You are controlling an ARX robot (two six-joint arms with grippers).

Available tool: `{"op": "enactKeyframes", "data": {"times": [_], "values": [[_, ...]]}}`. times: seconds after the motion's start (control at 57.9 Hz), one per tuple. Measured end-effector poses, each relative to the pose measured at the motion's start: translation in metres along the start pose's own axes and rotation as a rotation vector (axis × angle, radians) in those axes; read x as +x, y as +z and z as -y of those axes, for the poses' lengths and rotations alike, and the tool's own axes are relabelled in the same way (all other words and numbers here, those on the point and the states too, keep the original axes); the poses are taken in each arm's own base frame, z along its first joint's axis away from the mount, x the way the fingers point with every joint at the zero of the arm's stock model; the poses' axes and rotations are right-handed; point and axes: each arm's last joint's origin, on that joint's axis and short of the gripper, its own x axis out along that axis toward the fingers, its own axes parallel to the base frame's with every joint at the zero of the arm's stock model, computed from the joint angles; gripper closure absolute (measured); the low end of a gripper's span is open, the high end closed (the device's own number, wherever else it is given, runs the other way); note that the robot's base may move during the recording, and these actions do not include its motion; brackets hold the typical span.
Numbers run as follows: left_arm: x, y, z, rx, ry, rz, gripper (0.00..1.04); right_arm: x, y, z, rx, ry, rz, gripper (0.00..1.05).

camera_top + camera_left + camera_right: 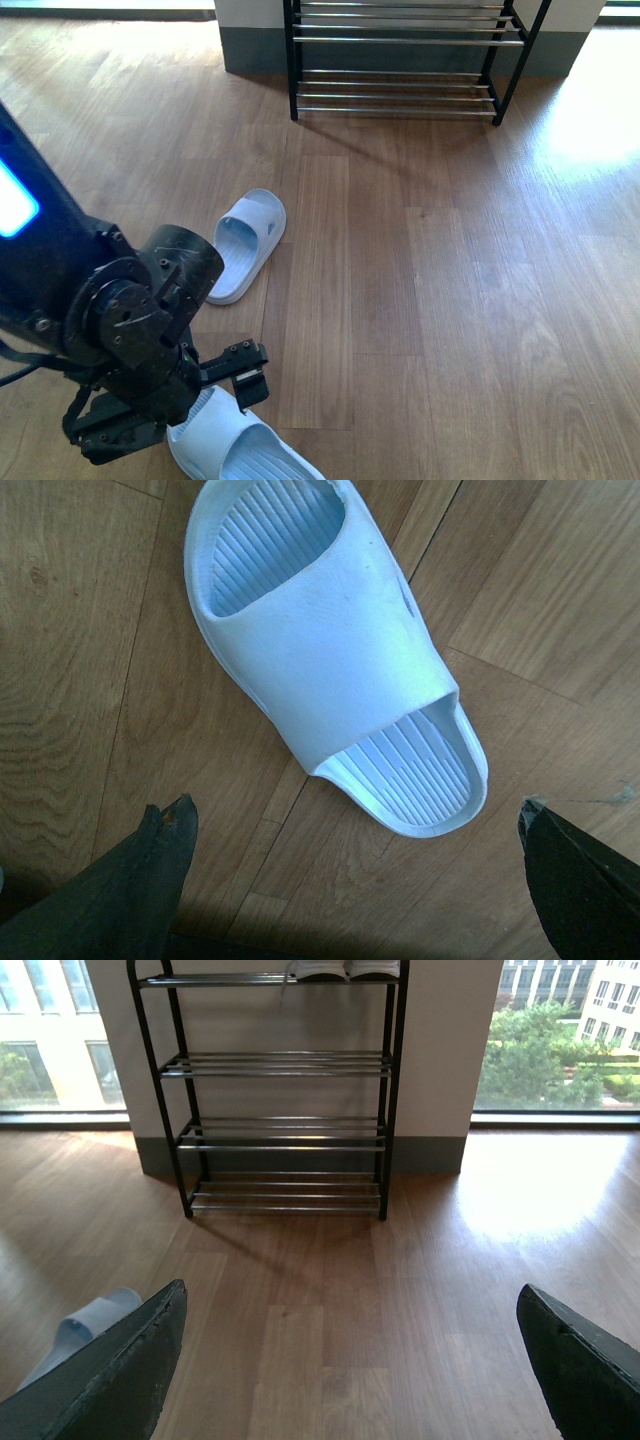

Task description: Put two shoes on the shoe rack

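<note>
Now: left gripper [350, 805] spread wide over the pale-blue slide [330, 650] farthest from the shoe rack [400, 60], second slide [245, 245] nearer it, right gripper [350, 1288] likewise agape. Likely to skid away if pinched off-centre on the smooth strap.

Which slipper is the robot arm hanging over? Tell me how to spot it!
Find the black shoe rack by the wall, then come back over the wood floor. Pass the far slipper lying alone; both are pale blue, but only the near slipper sits under the left pincer.
</note>
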Motion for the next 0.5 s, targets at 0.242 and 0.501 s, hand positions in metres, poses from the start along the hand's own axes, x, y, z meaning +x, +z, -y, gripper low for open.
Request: {"op": "enactKeyframes", "data": {"times": [0.242, 0.501], "values": [[0.026, 0.012, 0.005, 0.047, 0.060, -0.147, 0.09, 0.000, 0.000, 0.000, 0.000, 0.000, 0.000, 0.09], [0.046, 0.020, 0.005, 0.074, 0.095, -0.261, 0.09, 0.000, 0.000, 0.000, 0.000, 0.000, 0.000, 0.09]]}}
